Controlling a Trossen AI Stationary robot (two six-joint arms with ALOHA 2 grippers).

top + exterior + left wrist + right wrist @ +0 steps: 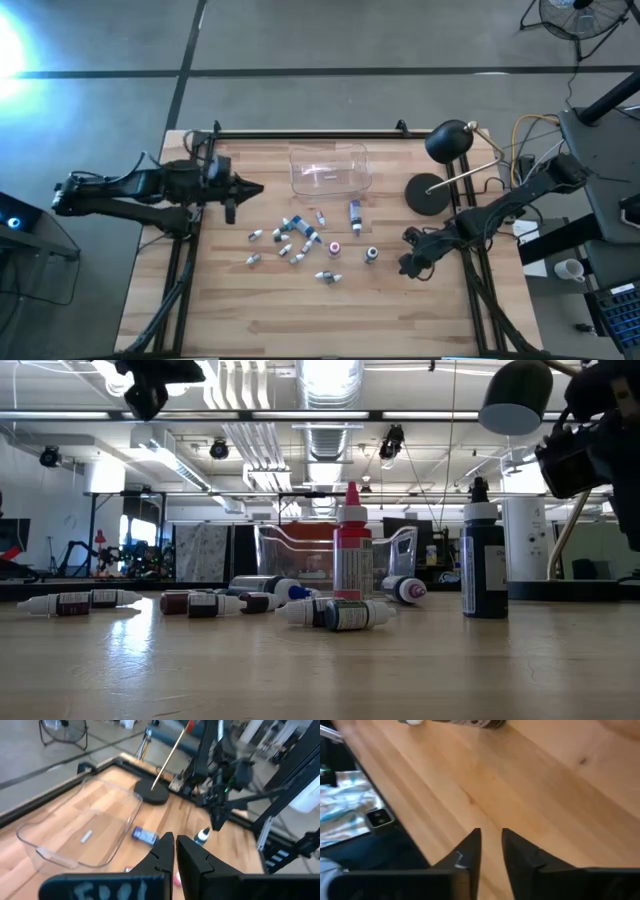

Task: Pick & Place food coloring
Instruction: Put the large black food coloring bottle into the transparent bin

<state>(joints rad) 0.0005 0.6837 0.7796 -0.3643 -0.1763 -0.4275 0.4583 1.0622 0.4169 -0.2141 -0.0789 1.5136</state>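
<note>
Several tiny food coloring bottles (300,240) are scattered over the middle of the wooden table. Most lie on their sides. In the low view a pink-capped one (352,550) and a dark blue one (484,565) stand upright on their bases. My left gripper (255,189) hovers shut above the table's left part, pointing toward the bottles, and its wrist view shows the fingers (175,842) together. My right gripper (405,265) is low over the table's right part, just right of the bottles. It tips downward and is a little open (491,837), with bare wood between its fingers.
A clear plastic tub (330,168) sits behind the bottles near the far edge. A black desk lamp (432,190) stands at the far right, its head (450,140) above the table. Black frame rails (300,134) border the table. Bare wood lies toward the near edge.
</note>
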